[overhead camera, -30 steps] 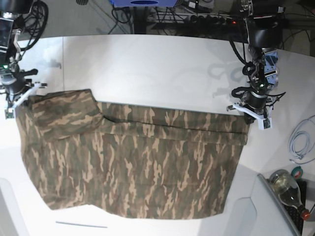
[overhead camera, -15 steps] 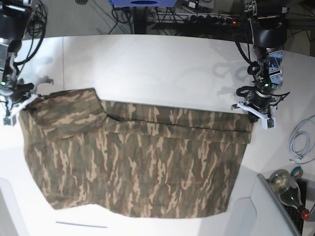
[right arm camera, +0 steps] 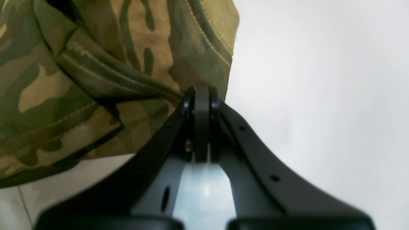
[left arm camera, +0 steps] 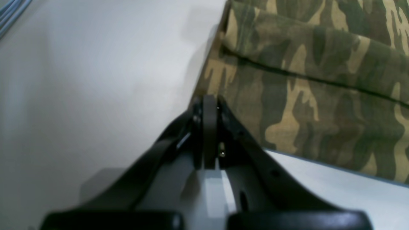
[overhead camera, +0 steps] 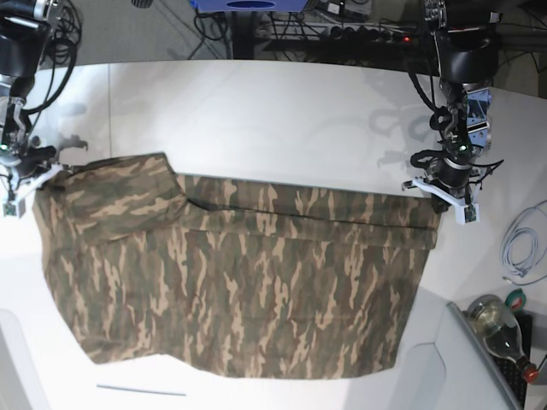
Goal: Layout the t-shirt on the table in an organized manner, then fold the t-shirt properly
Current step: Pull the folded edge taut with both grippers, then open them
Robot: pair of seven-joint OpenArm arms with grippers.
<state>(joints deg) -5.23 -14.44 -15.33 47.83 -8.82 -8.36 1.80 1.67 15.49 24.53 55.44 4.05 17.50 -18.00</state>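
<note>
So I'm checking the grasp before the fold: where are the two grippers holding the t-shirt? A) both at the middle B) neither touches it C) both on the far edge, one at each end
C: the left gripper and right gripper each pinch a far corner of the t-shirt.

The robot has two thin black arms. The left arm [overhead camera: 462, 85] is wrapped in black cables that loop around it. A small blue and silver part sits on its side, and a tiny green light glows just under that. A white piece sticks out at the bottom. The right arm [overhead camera: 17, 77] also has black cables, a green light and a white piece at its end.

Up close, the left gripper [left arm camera: 209, 107] has two curved black fingers with small round screw holes. A pale grey plate sits between them. The right gripper [right arm camera: 201, 94] looks the same.
</note>
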